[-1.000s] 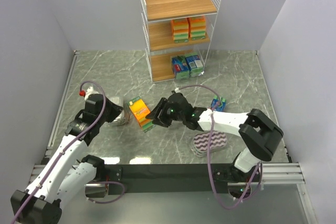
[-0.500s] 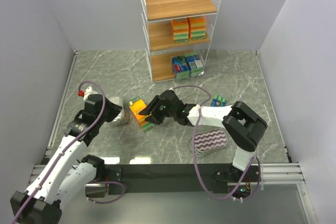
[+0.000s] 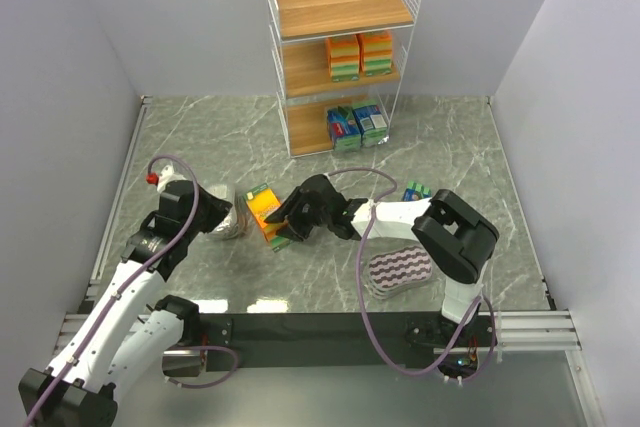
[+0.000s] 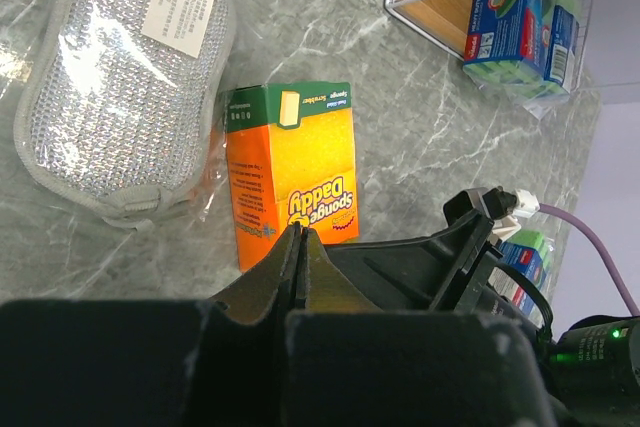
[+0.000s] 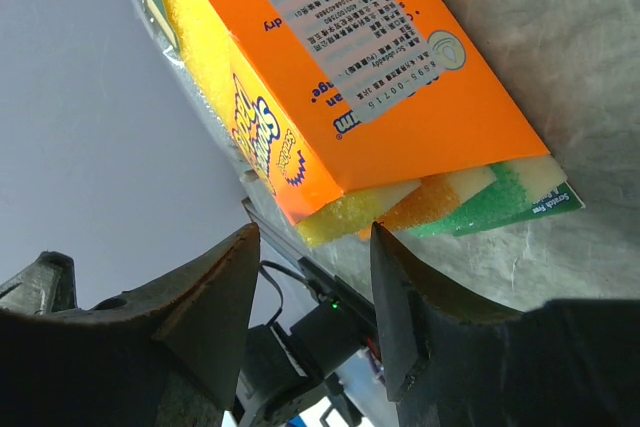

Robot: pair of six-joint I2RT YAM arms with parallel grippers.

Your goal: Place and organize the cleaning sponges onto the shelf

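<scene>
Right gripper (image 5: pixel 312 235) gapes at orange sponge pack (image 5: pixel 350 77); yellow-green foam ends.

You are looking at a robot lab cell, not a home or a shop. Plain pale walls (image 3: pixel 80 67) box in a marble-patterned table (image 3: pixel 450 147) on three sides. The left arm (image 3: pixel 130 287) and right arm (image 3: pixel 400 215) are bolted to a black rail (image 3: pixel 320 327) at the near edge, and purple cables (image 3: pixel 361 272) loop loose over the surface. At the back stands a small wire shelf (image 3: pixel 340 7) holding packaged sponges (image 3: pixel 360 55), much like a shop display.
</scene>
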